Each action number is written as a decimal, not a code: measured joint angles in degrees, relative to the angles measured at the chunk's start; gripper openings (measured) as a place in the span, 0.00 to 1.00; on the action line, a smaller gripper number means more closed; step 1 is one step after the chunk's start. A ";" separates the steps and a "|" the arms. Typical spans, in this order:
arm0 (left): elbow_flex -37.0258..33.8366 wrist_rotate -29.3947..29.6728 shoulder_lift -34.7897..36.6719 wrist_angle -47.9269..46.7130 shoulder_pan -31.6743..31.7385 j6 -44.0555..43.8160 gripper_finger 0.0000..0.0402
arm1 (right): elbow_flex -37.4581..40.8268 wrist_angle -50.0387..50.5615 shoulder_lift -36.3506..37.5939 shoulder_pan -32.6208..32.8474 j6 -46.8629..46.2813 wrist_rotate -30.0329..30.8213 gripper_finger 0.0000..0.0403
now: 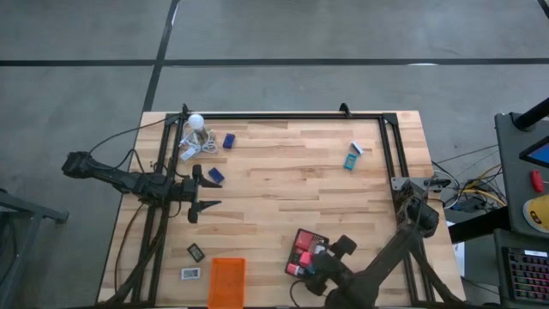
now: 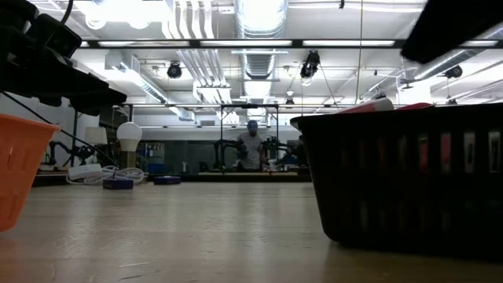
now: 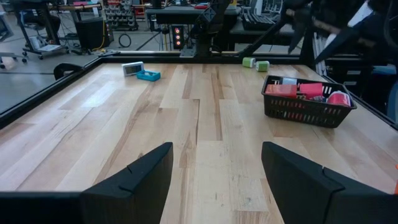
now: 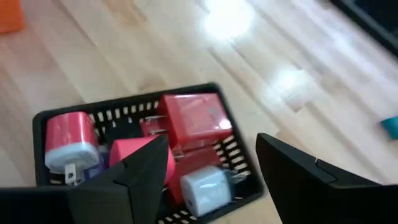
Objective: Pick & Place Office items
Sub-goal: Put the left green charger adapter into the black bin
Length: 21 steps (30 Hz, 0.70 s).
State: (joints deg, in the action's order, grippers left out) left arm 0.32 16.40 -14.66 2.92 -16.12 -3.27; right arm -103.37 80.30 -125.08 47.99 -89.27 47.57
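My left gripper (image 1: 206, 190) (image 3: 216, 149) is open over bare wood on the table's left side, touching nothing. My right gripper (image 1: 319, 261) (image 4: 211, 149) is open just above the black tray (image 1: 305, 240) (image 4: 56, 115) near the table's near edge; I see nothing between its fingers. The tray holds red cubes (image 4: 193, 121), a pink piece (image 4: 140, 152) and a white piece (image 4: 208, 186). Two dark blue blocks (image 1: 229, 141) (image 1: 214, 175) lie flat at the far left. Teal-and-white boxes (image 1: 352, 160) lie at the far right. Small black and white rectangles (image 1: 196, 251) (image 1: 190, 273) lie beside the orange tray (image 1: 226, 281).
A light bulb (image 1: 196, 122) with a coiled cable (image 1: 193, 148) sits at the far left corner. A black frame rail (image 1: 283, 116) runs along the table's edges. Bare wood (image 1: 283, 193) fills the middle. A person (image 2: 251, 145) stands far off in the room.
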 joint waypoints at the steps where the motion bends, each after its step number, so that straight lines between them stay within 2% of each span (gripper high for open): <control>1: 0.00 0.00 0.00 -0.02 0.02 0.00 0.63 | -1.37 2.13 0.00 0.00 -0.13 -0.13 0.59; 4: 0.00 0.00 0.00 0.00 0.01 0.01 0.63 | -5.71 7.98 0.09 -0.03 -0.53 -3.58 0.59; 8: 0.00 -0.01 0.00 0.00 0.00 0.00 0.63 | -10.89 9.53 0.63 -0.73 -0.99 -13.45 0.59; 11: 0.00 -0.02 -0.02 0.00 0.00 0.00 0.63 | -12.92 9.63 2.14 -1.97 -4.98 -21.68 0.59; 15: 0.00 -0.01 -0.02 0.00 0.00 0.00 0.63 | -13.00 9.68 4.41 -3.04 -8.69 -26.92 0.59; 21: 0.00 0.00 -0.04 0.00 0.00 0.02 0.63 | -8.15 9.74 8.87 -3.13 -12.84 -35.41 0.59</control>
State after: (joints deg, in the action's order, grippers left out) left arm 0.32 16.40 -14.70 2.92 -16.12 -3.25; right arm -111.52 90.04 -116.20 44.86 -102.11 12.16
